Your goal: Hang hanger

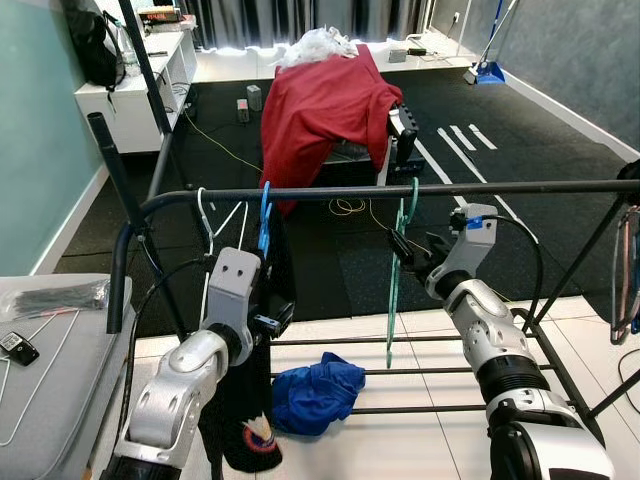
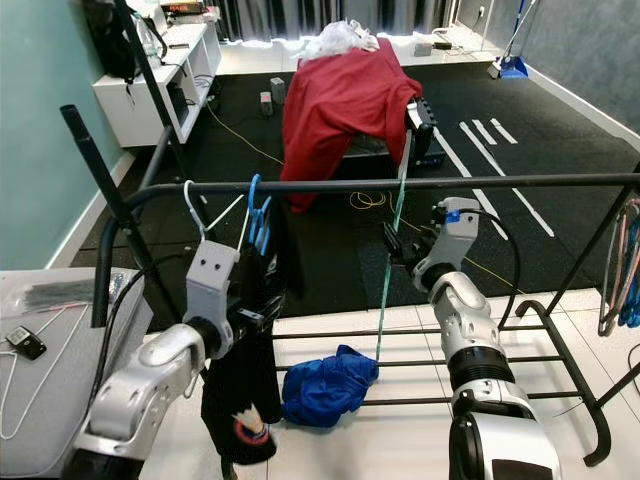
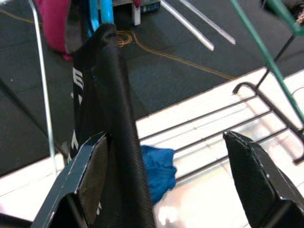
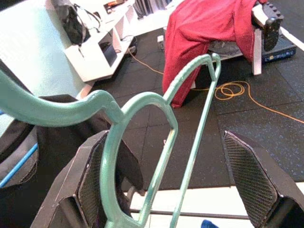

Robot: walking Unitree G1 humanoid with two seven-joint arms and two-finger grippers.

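Below the rail (image 1: 420, 188), right pincer (image 1: 408, 252) gapes wide around the green hanger (image 1: 394, 290), ungripped.

No lettering reads clearly anywhere. The black garment (image 3: 102, 95) carries white marks down its edge, too blurred to make out, and a round red-and-white emblem near its hem (image 1: 262, 437) stays illegible too.

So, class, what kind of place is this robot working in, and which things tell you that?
Probably a home laundry or spare room: a black clothes rail carrying a green hanger, a blue garment beneath, and a red cloth draped over furniture.
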